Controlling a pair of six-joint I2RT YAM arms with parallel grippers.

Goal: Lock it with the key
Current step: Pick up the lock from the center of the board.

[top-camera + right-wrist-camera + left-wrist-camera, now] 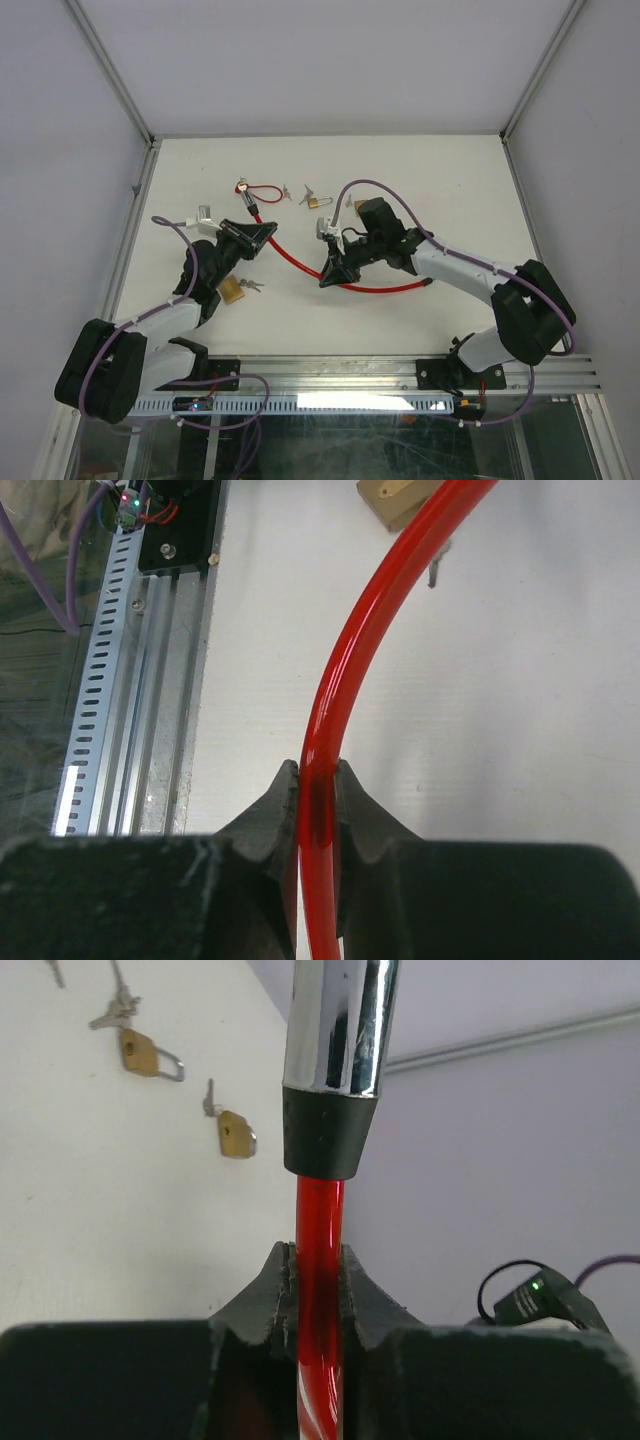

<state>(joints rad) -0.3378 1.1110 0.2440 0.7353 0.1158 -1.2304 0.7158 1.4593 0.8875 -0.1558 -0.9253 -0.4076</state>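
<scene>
the cable [290,256] crosses mid-frame in the top view. the left gripper [318,1295] is clamped on it below its chrome end [335,1020], the right gripper [318,805] clamped mid-loop. keys [116,1010] lie untouched at upper left, so locking seems not yet begun.

A white worktop [450,190] carries a red cable [385,288] curving across its middle, a small brass padlock [314,201] beside loose keys [288,192] at upper centre, and a second brass padlock [232,291] with a key bunch [253,286] at lower left.
</scene>
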